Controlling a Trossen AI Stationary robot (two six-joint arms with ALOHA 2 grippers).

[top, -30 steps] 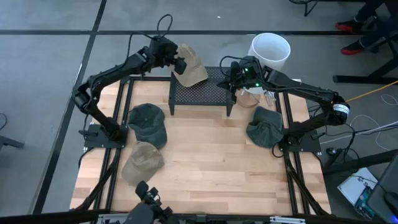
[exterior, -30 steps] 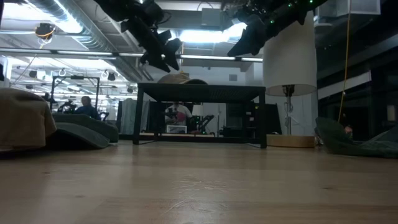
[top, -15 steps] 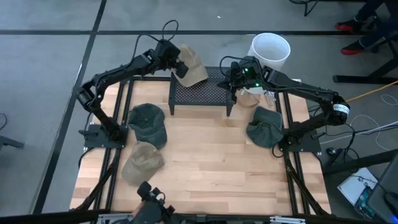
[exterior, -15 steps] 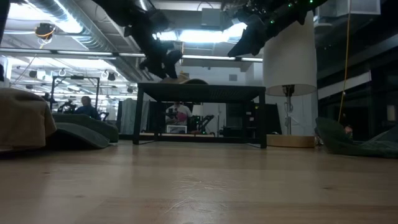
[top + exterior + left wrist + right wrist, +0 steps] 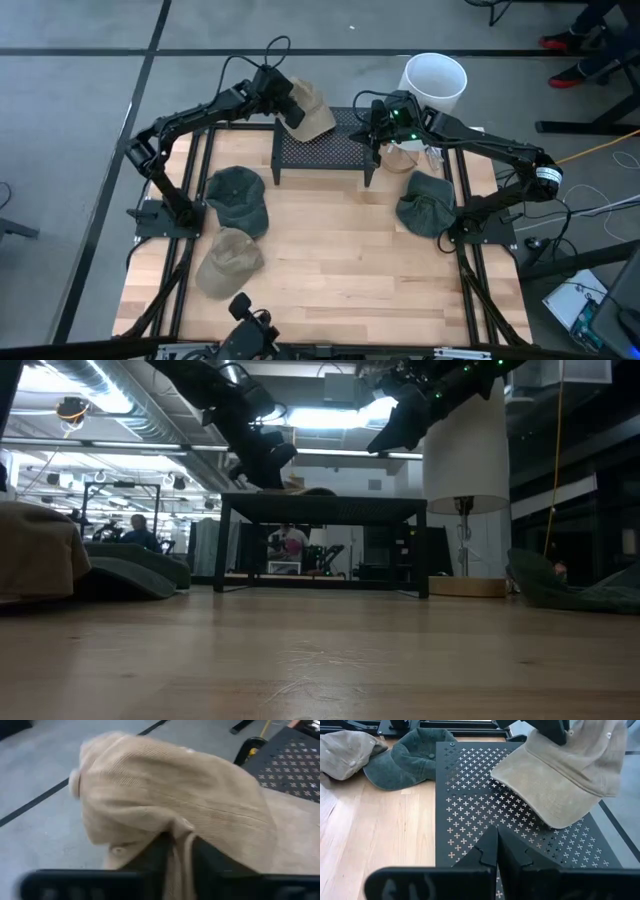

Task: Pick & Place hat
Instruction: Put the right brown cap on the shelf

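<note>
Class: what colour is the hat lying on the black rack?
Tan hat; clearest in the right wrist view.

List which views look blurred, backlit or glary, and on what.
Left wrist view: tan hat fills the picture, soft and smeared, with the left gripper closing on its fabric. Low view: ceiling lights glare behind the dark, silhouetted arms; the wood table in front is blurred. Right wrist view: perforated black stand crisp. High view: even light.
</note>
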